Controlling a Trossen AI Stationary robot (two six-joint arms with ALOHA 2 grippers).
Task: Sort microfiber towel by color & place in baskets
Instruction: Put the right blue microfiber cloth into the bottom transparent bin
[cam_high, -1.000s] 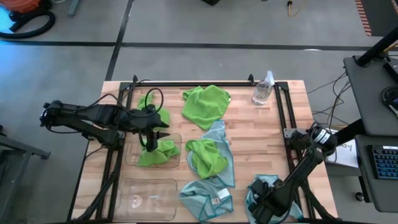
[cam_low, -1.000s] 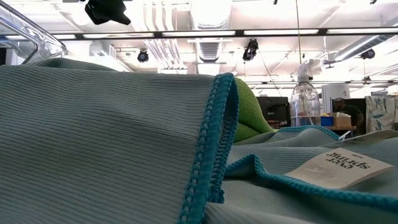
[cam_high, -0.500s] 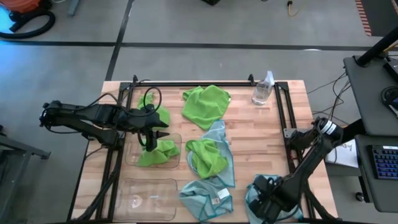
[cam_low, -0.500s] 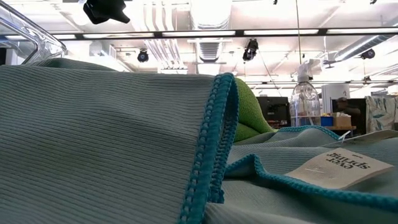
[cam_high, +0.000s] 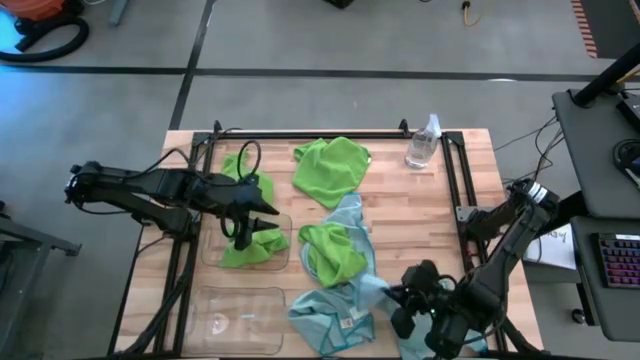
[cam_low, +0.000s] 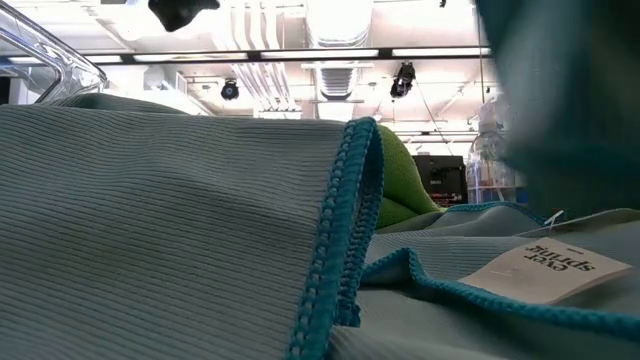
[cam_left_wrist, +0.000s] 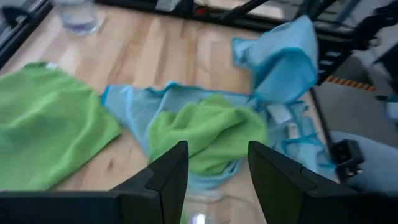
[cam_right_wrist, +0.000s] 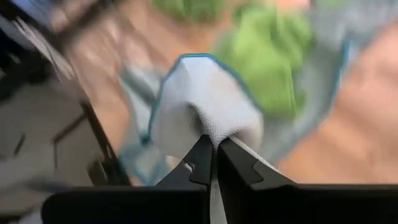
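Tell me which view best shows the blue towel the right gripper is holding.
Right wrist view: the blue towel sits pinched in the shut right gripper. The left wrist view shows it lifted farther off; the high view mostly hides it behind the arm; the low view gives only a blur.

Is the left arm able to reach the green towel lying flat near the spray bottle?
Probably yes. The left gripper is open above the basket holding a green towel, and the flat green towel lies just beyond it with nothing on top or between. The right gripper is busy with a blue towel.
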